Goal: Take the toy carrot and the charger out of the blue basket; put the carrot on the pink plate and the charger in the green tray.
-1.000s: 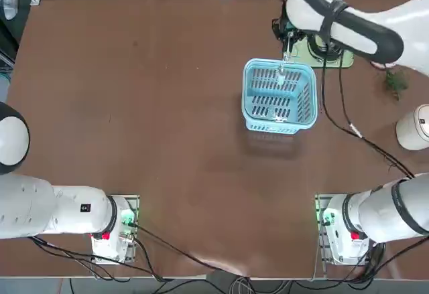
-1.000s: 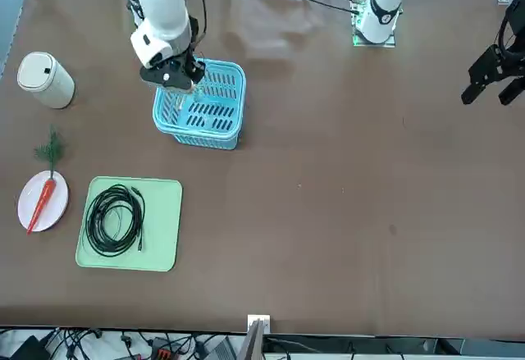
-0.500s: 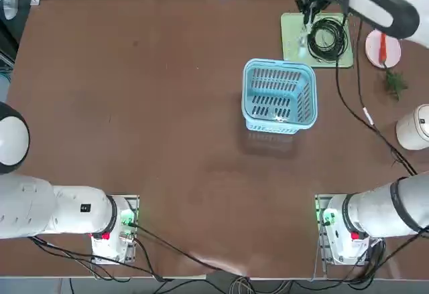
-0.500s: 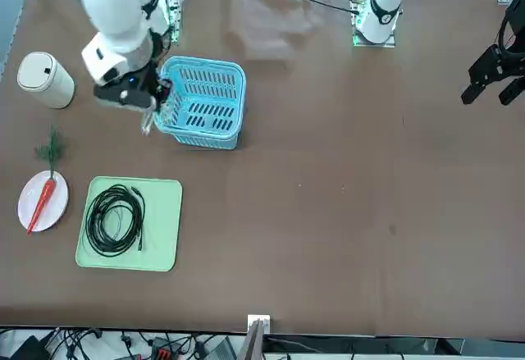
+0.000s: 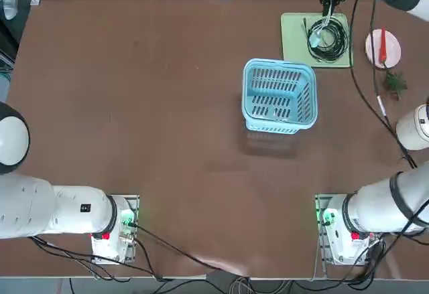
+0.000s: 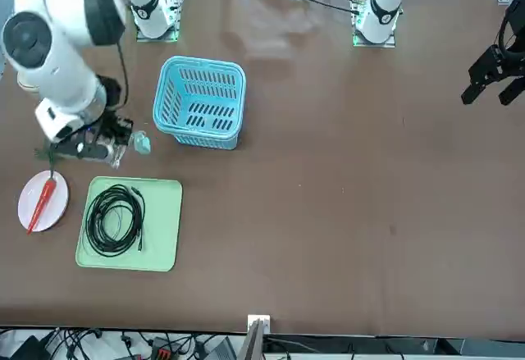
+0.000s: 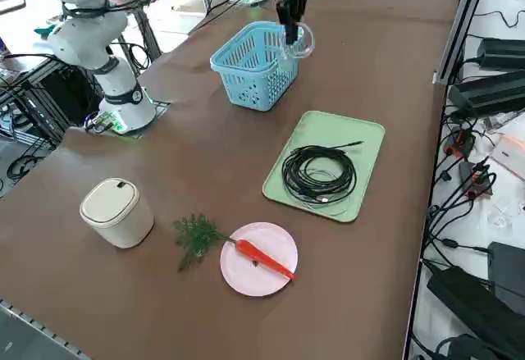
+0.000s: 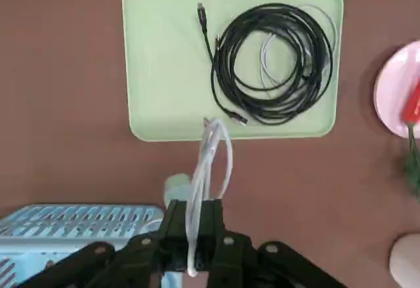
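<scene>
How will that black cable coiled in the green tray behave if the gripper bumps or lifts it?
The black cable is probably floppy: its loose loops lie flat in the green tray and would likely sag or uncoil. It looks thin and light, so a nudge may slide it.

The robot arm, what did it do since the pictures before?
The right tool, shut on the charger, carried it away from the blue basket toward the green tray. The toy carrot, pink plate and basket stayed put.

Right gripper (image 6: 115, 148) with charger (image 6: 140, 142) between blue basket (image 6: 200, 101) and green tray (image 6: 164, 227).
</scene>
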You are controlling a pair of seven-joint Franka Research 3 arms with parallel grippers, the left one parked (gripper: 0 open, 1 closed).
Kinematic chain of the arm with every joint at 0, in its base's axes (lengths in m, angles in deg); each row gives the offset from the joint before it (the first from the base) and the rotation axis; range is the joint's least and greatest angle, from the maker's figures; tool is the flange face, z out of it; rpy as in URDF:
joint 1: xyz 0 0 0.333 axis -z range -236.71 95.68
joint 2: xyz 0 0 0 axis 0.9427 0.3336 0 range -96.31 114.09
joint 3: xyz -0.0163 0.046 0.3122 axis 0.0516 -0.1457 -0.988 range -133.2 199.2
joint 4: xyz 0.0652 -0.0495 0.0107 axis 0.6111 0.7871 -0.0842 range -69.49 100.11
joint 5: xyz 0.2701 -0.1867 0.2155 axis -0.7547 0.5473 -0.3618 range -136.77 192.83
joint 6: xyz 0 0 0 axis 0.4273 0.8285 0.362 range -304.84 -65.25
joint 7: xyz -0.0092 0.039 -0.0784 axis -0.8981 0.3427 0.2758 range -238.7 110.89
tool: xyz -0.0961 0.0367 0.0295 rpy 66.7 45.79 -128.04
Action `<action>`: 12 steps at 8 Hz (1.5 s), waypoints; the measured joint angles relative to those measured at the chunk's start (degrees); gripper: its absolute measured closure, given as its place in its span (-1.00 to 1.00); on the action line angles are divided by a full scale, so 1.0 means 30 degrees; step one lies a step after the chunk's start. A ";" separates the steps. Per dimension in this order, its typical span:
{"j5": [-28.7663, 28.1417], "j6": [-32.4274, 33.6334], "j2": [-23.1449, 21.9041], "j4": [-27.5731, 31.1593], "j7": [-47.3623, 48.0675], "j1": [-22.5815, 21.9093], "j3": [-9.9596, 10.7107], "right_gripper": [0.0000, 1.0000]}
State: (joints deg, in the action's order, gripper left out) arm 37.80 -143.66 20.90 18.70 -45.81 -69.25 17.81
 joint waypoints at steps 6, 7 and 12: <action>0.0254 -0.2021 0.5167 -0.2202 -0.3585 0.0497 -0.0001 0.84; 0.0254 -0.2037 0.5620 -0.2307 -0.4268 0.0817 0.0002 0.84; 0.0255 -0.2595 0.6544 -0.2413 -0.5389 0.1286 -0.0098 0.79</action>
State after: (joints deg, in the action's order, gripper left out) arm 38.57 -151.45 40.53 11.46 -61.98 -65.39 17.51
